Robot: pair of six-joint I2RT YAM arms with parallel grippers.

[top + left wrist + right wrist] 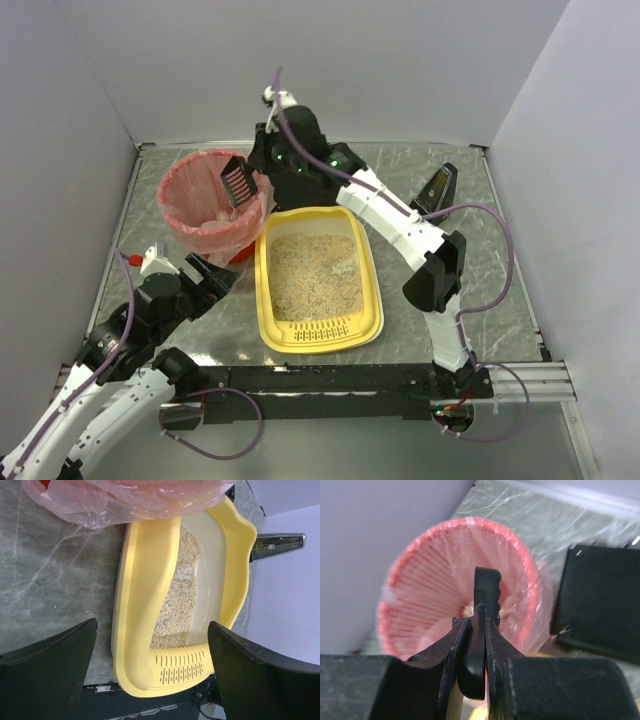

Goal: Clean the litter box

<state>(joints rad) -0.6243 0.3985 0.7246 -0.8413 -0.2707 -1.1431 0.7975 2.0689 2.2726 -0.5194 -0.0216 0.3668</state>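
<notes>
The yellow litter box (268,290) lies at the table's middle, its beige litter (318,272) spread inside and its slotted strip (320,328) at the near end. My right gripper (262,172) is shut on the handle of a black slotted scoop (238,180), which hangs over the pink-lined bin (195,215). In the right wrist view the scoop (485,595) stands edge-on between the jaws of that gripper (476,625), above the bin (430,580). My left gripper (215,275) stands open just left of the box with nothing in it. Its wrist view shows the gripper (152,630) facing the box's rim (145,580).
A flat black case (438,190) leans at the back right, also seen as the case (277,542) in the left wrist view. The bin's pink liner (125,500) touches the box's far left corner. Grey walls close the table on three sides.
</notes>
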